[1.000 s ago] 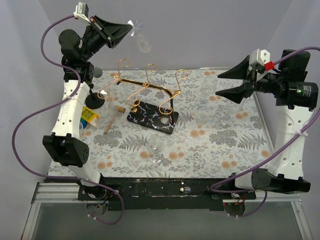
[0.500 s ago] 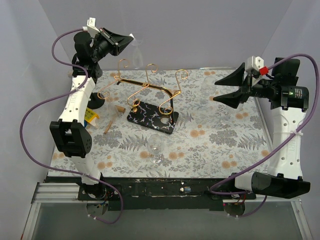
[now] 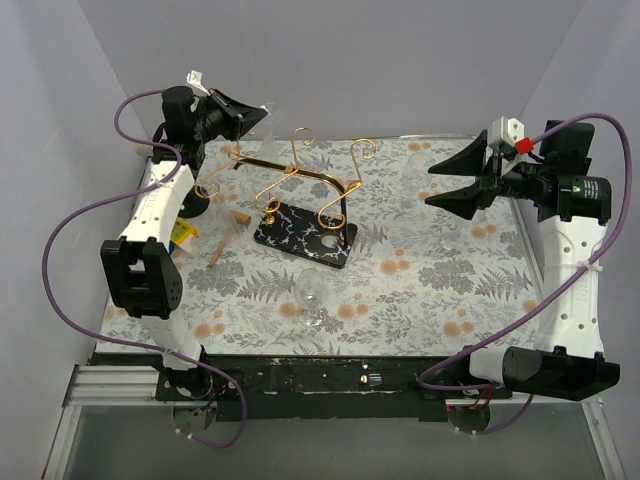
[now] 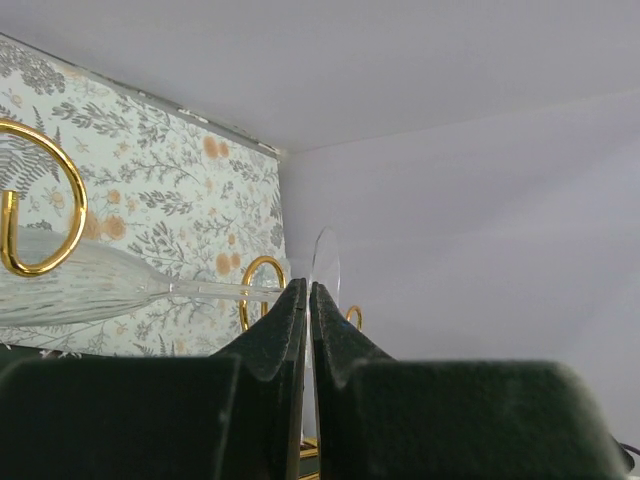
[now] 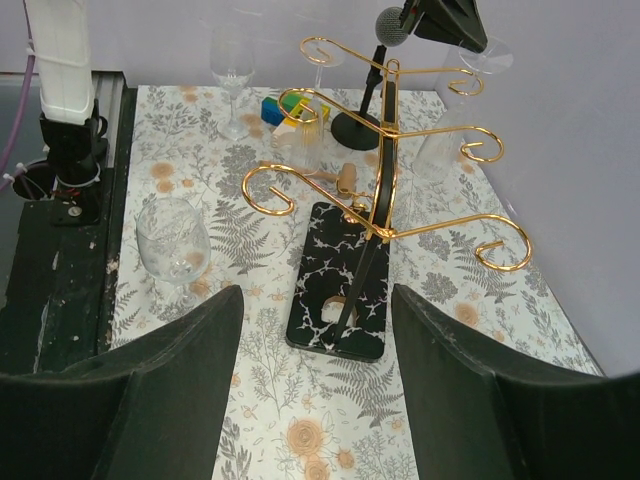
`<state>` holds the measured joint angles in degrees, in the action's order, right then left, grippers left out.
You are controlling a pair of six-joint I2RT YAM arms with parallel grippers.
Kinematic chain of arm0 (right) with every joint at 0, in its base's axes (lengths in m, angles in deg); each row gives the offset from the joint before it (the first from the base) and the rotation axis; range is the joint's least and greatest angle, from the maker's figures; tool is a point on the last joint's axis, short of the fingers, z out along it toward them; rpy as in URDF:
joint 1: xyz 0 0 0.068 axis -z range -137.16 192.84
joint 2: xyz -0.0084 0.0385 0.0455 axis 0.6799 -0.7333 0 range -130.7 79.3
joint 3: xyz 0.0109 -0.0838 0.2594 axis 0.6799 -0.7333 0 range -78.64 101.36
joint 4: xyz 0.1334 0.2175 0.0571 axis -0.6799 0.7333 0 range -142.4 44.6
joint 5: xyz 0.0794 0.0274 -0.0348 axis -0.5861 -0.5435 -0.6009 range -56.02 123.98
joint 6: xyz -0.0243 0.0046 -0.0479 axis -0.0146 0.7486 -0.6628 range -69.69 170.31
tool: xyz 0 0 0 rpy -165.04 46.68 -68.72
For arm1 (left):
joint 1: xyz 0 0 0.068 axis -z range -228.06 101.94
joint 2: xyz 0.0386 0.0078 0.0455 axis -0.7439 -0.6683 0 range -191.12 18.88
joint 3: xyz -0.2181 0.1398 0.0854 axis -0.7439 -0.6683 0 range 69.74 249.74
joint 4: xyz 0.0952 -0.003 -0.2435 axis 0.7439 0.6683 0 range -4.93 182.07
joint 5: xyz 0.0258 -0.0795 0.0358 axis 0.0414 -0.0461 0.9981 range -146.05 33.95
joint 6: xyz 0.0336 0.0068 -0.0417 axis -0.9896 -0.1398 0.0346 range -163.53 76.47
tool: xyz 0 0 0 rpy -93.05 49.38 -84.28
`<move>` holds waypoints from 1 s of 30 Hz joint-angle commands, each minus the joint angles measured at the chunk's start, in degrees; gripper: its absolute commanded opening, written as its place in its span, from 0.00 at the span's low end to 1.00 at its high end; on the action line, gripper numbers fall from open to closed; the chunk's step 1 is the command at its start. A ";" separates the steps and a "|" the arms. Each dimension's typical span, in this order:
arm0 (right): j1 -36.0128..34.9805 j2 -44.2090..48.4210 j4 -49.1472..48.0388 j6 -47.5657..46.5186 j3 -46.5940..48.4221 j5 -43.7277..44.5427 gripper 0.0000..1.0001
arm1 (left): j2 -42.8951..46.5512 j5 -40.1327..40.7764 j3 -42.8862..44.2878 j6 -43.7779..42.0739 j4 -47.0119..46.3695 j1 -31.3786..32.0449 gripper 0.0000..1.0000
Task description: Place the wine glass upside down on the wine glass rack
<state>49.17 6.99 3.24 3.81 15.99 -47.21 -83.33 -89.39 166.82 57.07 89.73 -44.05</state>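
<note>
The left gripper [image 3: 252, 113] is clamped on the stem of the wine glass [image 4: 130, 280] right next to its foot. It holds the glass bowl-down over the far left corner of the counter [image 3: 420, 290], just beside the end curls of the rack [image 3: 290, 170]. The right gripper [image 3: 433, 185] hangs with fingers apart near the right edge, well clear. To do this well, I would line the stem up with the opening of one gold end curl, slide it in slowly and level with the foot riding above the curl, and loosen only once the foot rests on it.
</note>
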 commanded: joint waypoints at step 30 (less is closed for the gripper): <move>0.79 1.39 -2.73 1.24 -1.11 -2.22 0.69 | 3.35 13.83 1.62 -10.16 8.51 -3.04 0.00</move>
<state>49.62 7.38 1.53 4.90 15.21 -47.62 -78.66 -77.92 163.74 48.72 97.56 -46.83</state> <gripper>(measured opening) 0.687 0.018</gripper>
